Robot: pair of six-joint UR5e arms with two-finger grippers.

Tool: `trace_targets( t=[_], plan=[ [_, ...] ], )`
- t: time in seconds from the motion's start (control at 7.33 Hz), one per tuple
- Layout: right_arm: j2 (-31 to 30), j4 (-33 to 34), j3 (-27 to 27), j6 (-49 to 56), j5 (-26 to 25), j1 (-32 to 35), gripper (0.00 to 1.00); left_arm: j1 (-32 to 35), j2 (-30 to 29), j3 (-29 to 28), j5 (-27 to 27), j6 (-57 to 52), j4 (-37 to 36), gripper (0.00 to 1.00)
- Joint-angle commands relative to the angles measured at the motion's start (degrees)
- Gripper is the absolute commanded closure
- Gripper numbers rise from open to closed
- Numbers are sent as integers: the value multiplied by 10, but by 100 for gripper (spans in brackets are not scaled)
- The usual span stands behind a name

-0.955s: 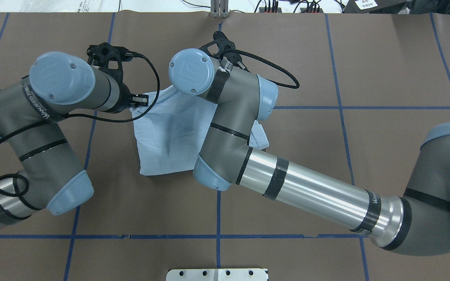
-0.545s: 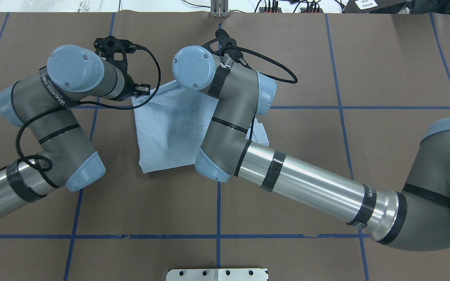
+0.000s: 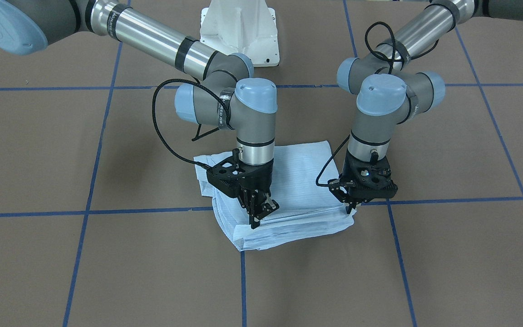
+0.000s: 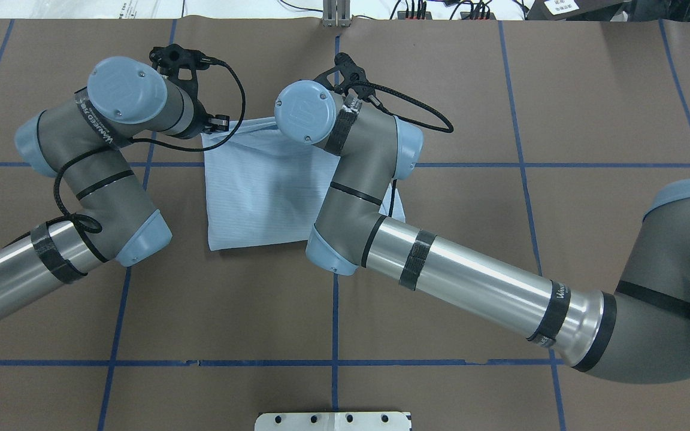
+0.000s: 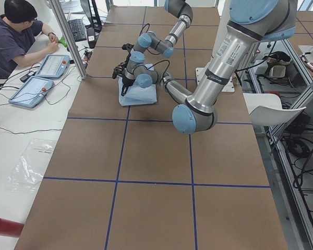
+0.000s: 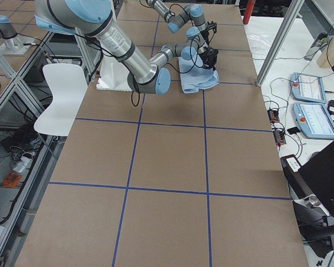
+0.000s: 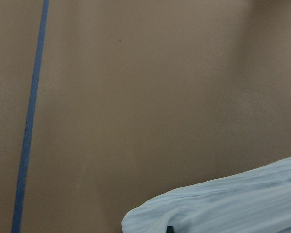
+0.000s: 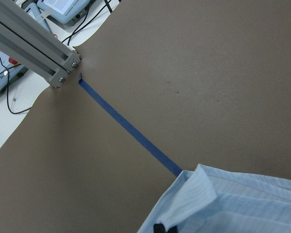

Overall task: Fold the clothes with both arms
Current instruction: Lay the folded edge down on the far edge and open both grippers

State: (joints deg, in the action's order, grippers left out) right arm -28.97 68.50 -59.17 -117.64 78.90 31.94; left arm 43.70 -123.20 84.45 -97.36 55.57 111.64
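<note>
Light-blue, finely striped collared shirt (image 4: 261, 191) lies folded on the brown table (image 4: 501, 239), straight out from my white pedestal base (image 3: 239, 32). My black left gripper (image 3: 349, 208) and black right gripper (image 3: 258, 213) pinch its edge farthest from that base, fingers closed on cloth, to spread the fold flat.

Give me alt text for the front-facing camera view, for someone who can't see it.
The left gripper, on the image's right, and the right gripper each pinch the camera-side edge of a folded light-blue shirt lying on a brown table.
</note>
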Motion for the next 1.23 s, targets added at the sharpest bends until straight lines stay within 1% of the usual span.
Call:
trace_targets(
  t=[0.0,0.14,0.27,0.41,0.55,0.82,0.95,1.09],
  plan=[
    [2,-1,1,111,1,1,0,5,2,-24,0,-50,63,0],
    [5,0,-5,128,6,6,0,11,5,-23,-4,-72,75,0],
    [15,10,-7,147,34,14,0,12,6,-20,-6,-72,75,0],
    [9,35,-35,152,52,19,0,12,7,-19,-6,-72,75,0],
    [-21,72,-90,187,75,19,0,12,9,-18,-7,-73,76,0],
    [-152,96,-242,226,84,17,0,12,9,-17,-7,-73,76,0],
    [-193,100,-277,226,80,3,0,11,9,-15,-7,-72,76,0],
    [-212,99,-284,224,71,-19,0,12,9,-10,-7,-72,75,0]
  ],
)
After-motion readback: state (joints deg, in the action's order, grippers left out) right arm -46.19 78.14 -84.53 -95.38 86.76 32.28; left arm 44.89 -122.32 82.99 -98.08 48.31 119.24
